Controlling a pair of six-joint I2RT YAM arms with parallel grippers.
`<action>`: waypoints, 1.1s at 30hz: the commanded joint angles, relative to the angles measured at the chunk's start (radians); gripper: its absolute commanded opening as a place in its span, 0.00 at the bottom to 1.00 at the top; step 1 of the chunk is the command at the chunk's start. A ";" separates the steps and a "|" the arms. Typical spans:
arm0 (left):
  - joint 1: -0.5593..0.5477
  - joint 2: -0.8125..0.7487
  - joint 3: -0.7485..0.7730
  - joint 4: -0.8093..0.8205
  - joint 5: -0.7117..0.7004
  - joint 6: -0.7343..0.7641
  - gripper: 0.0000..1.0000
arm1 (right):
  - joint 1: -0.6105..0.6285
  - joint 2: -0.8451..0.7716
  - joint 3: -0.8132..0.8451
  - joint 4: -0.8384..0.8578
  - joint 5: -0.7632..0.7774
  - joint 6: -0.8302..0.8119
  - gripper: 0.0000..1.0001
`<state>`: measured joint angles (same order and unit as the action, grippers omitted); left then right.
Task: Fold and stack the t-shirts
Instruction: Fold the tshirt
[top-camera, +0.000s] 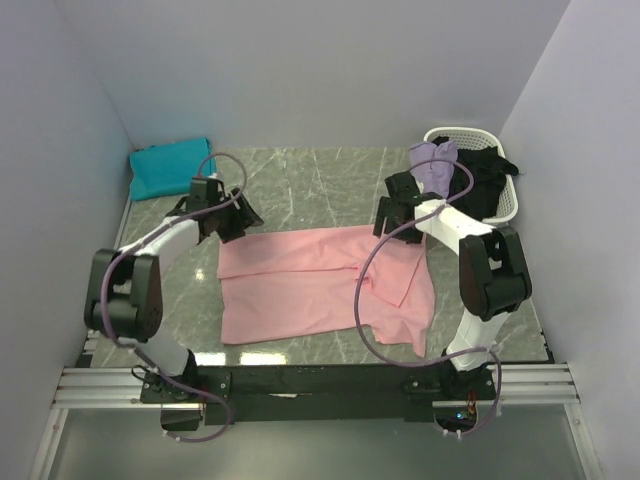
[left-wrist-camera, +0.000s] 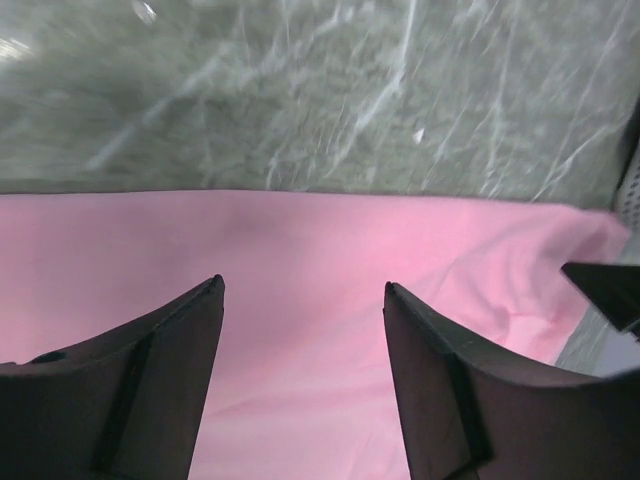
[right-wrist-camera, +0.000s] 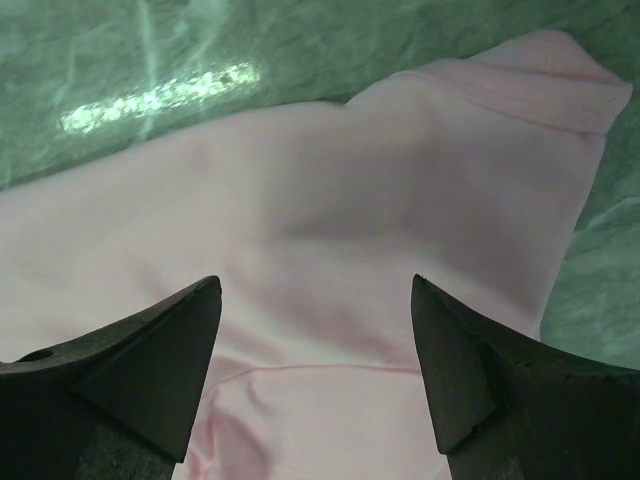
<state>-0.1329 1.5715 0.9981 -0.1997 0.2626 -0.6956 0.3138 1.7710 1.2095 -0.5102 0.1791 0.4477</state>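
Note:
A light pink t-shirt (top-camera: 320, 285) lies spread on the marble table, partly folded at its right side. My left gripper (top-camera: 243, 213) is open above the shirt's far left corner; the pink cloth (left-wrist-camera: 300, 300) shows between its fingers. My right gripper (top-camera: 392, 212) is open above the shirt's far right part, over a sleeve (right-wrist-camera: 520, 90) and a seam. A teal shirt (top-camera: 170, 167) lies folded at the far left corner. A lavender shirt (top-camera: 435, 162) and a black shirt (top-camera: 483, 180) hang in a white basket (top-camera: 508, 205) at the far right.
Grey walls close the table on three sides. The marble tabletop (top-camera: 320, 180) shows beyond the pink shirt. A black rail (top-camera: 320, 382) runs along the near edge by the arm bases. Purple cables loop from both arms.

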 joint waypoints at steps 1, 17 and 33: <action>-0.046 0.105 0.046 0.062 0.056 -0.018 0.69 | -0.039 0.028 0.051 0.038 -0.070 -0.011 0.83; -0.057 0.373 0.252 -0.119 -0.215 0.039 0.69 | -0.124 0.286 0.274 -0.039 -0.251 0.017 0.84; 0.104 0.480 0.470 -0.188 -0.221 0.134 0.79 | -0.120 0.380 0.515 -0.081 -0.276 -0.064 0.84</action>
<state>-0.0456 2.0388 1.4361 -0.3489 0.0792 -0.6144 0.1959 2.2131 1.7504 -0.6079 -0.1238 0.4412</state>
